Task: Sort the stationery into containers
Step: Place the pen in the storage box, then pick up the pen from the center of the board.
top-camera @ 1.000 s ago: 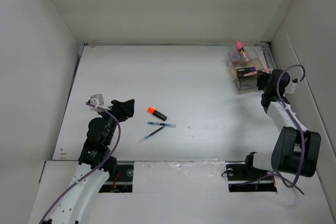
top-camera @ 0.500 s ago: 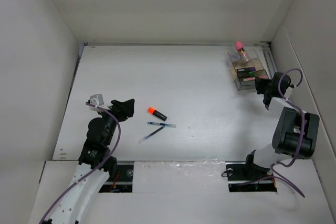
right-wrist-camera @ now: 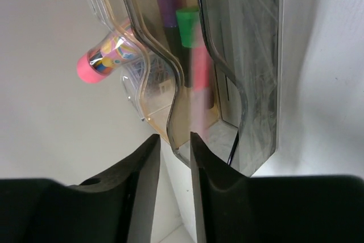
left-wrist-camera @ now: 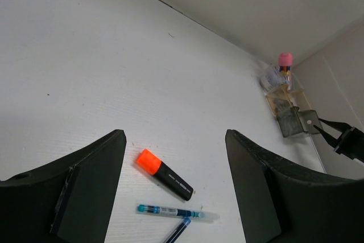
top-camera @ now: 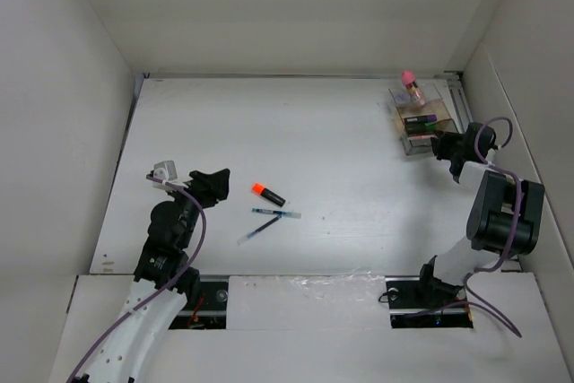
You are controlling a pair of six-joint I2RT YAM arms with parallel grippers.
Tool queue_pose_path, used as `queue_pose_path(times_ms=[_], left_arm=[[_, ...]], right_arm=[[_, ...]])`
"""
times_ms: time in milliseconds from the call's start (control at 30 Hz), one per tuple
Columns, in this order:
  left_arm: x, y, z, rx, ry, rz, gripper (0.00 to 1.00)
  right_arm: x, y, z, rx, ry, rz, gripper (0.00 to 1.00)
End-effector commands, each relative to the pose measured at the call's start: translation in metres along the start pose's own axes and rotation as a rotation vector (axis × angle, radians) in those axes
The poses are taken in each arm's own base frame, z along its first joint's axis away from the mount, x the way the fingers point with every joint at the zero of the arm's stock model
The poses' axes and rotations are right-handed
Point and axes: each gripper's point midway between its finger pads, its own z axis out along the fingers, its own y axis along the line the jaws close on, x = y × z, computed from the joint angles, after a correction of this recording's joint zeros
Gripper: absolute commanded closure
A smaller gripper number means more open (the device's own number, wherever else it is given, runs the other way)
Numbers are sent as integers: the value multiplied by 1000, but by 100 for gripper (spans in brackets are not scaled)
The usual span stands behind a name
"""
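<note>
An orange-ended highlighter (top-camera: 267, 193) and two thin blue pens (top-camera: 276, 213) lie mid-table. My left gripper (top-camera: 211, 181) is open and empty just left of them; in the left wrist view (left-wrist-camera: 175, 138) the highlighter (left-wrist-camera: 165, 174) and a pen (left-wrist-camera: 170, 211) lie between its fingers. The smoky-grey organiser (top-camera: 420, 127) stands at the back right with the pink-topped jar (top-camera: 411, 85) behind it. My right gripper (top-camera: 441, 143) is at its near right corner. In the right wrist view (right-wrist-camera: 175, 140) the jaws stand narrowly apart and empty. Purple-ended (right-wrist-camera: 166, 9) and green-ended (right-wrist-camera: 186, 27) highlighters and a blurred pink streak (right-wrist-camera: 200, 78) show inside the organiser (right-wrist-camera: 256, 83).
White walls enclose the table on the left, back and right; the organiser stands close to the right wall (top-camera: 502, 114). The jar (right-wrist-camera: 108, 58) leans at the organiser's far side. Purple cables run along both arms.
My right gripper has moved lower at the organiser's near right corner. The left arm, highlighter and pens have not moved.
</note>
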Motion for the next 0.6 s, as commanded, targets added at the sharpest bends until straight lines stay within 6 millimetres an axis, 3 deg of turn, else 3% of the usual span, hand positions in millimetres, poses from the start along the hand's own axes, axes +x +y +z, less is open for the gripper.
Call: queue_pose_path(times_ms=[0, 167, 367, 467, 533, 567], left_arm=[[-13, -14, 0, 48, -40, -5, 33], [-13, -14, 0, 48, -40, -5, 33], [-13, -14, 0, 48, -40, -5, 33], [-13, -14, 0, 48, -40, -5, 33], [-14, -12, 1, 41, -46, -5, 33], [-14, -12, 1, 41, -46, -5, 33]], right_arm=[[-4, 41, -3, -118, -1, 5, 66], [-5, 59, -17, -170, -17, -22, 42], [8, 80, -51, -264, 12, -90, 41], [47, 94, -71, -340, 109, -211, 47], [76, 106, -90, -418, 177, -326, 70], [116, 99, -100, -437, 293, -394, 76]])
